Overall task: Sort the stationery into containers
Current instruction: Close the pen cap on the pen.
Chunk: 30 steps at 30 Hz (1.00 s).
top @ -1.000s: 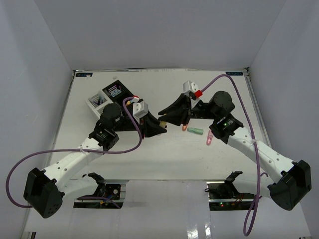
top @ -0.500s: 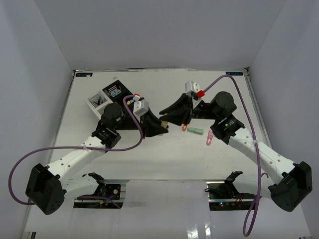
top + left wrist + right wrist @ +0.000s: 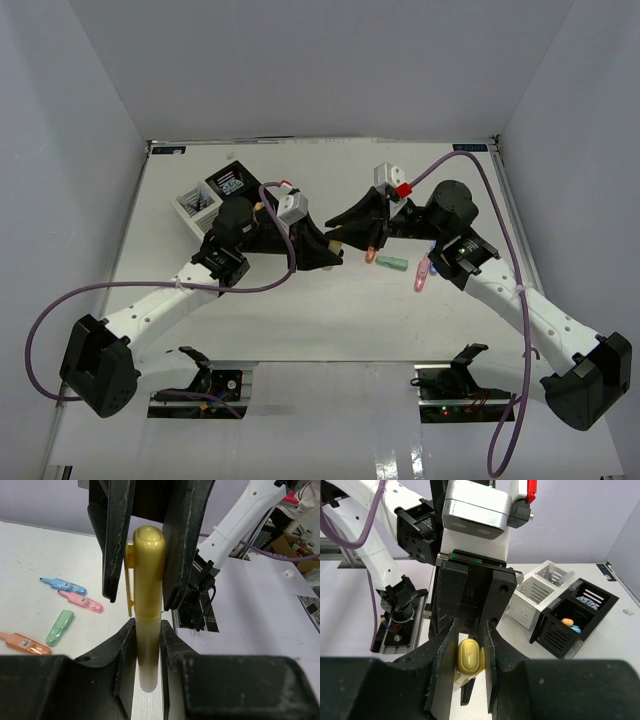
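A yellow highlighter (image 3: 148, 580) is held between both grippers above the table's middle, and shows small in the top view (image 3: 335, 244). My left gripper (image 3: 147, 630) is shut on its pale barrel. My right gripper (image 3: 470, 632) is shut on its yellow cap end (image 3: 469, 656). The two grippers meet tip to tip in the top view, left gripper (image 3: 327, 257) and right gripper (image 3: 336, 236). Orange (image 3: 371, 257), green (image 3: 393, 264), pink (image 3: 421, 276) and blue (image 3: 432, 260) highlighters lie on the table to the right. The black containers (image 3: 232, 183) and white containers (image 3: 195, 205) stand at the far left.
In the right wrist view, one black compartment (image 3: 555, 635) holds an orange and a blue item (image 3: 568, 624), and the white compartments (image 3: 532, 600) stand beside it. Purple cables loop off both arms. White walls close in the table's back and sides.
My left gripper has barely moved, still meeting the right gripper, and its jaws are still shut on the yellow highlighter. The right gripper has shifted only slightly.
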Available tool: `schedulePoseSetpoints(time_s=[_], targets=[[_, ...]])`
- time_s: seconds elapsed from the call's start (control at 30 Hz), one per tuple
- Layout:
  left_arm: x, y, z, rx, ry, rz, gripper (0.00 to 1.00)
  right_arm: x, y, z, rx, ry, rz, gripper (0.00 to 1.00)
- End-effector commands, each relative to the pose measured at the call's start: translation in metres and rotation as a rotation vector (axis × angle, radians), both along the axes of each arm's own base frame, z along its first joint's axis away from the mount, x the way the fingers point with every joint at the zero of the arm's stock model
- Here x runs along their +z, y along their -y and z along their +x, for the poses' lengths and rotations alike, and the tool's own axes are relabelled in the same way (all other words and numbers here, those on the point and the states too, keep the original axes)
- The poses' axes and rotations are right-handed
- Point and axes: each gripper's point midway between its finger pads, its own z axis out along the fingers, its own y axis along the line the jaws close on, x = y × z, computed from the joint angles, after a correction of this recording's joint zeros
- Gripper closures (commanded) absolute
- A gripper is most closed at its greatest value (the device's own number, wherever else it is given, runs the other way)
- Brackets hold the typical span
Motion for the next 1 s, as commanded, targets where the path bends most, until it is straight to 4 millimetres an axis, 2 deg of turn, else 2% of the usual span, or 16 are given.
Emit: schedulePoseSetpoints(time_s=[0.0,0.27,0.57,0.97], targets=[[0.087,-0.002,0.002,0.032,0.209,-0.179,1.00,-0.066,0.000,-0.014,0.066,-0.170,-0.181,0.92],[0.105,0.001,0.007,0.035,0.236,-0.207,1.00,-0.089,0.003,-0.019,0.070,-0.231,-0.234,0.92],[0.123,-0.002,0.008,0.061,0.274,-0.225,1.00,-0.125,0.010,-0.025,0.078,-0.296,-0.319,0.92],[0.136,0.002,0.017,0.083,0.295,-0.251,1.00,-0.150,0.012,-0.043,0.132,-0.354,-0.367,0.92]])
